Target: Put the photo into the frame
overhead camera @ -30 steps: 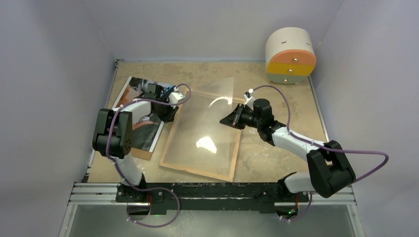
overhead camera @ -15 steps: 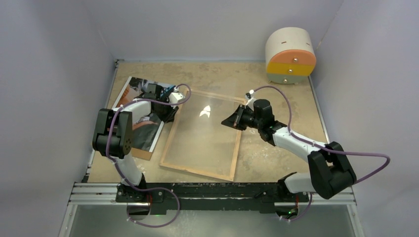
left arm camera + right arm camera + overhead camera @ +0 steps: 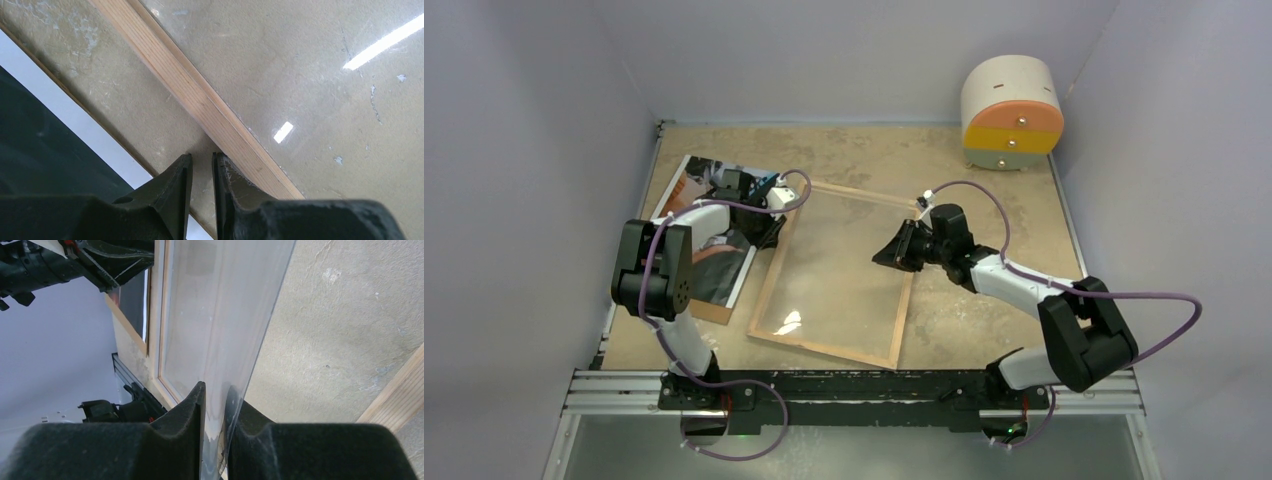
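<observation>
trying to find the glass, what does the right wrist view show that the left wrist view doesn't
Only the right wrist view: the clear pane's edge, passing between the right fingers. Only the left wrist view: the gap between the left fingers, with nothing in it. Both: the clear pane, the photo, white border and dark picture, the left gripper, the frame, seen as a wood rail, and the table.

1. No text, label, brand, number or sign can be read in any view.
2. The photo (image 3: 694,190) is too small to make out lettering.
3. The round drawer unit (image 3: 1012,112) shows no legible marking.
</observation>
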